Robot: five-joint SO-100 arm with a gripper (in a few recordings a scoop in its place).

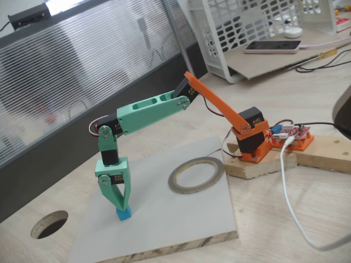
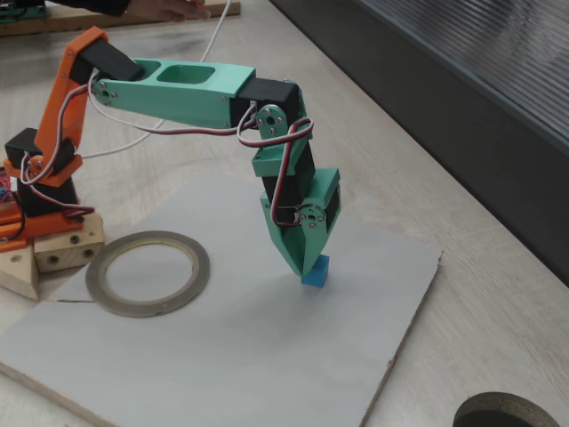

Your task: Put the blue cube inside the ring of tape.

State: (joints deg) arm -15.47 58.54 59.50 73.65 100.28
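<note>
Both fixed views show the blue cube [image 1: 124, 213] [image 2: 315, 271] on the grey board [image 1: 164, 219], well apart from the ring of tape [image 1: 196, 175] [image 2: 148, 272], towards the board's far end from the arm's base. It looks light, stiff and matte, so probably not slippery; two opposite flat faces are the sensible place to grip. The gripper [image 1: 121, 206] [image 2: 308, 264] points straight down with its tips at the cube's top. The fingers are not clamped on it; whether they are touching it, I cannot tell: the tips hide the contact. The ring lies flat, its opening bare.
</note>
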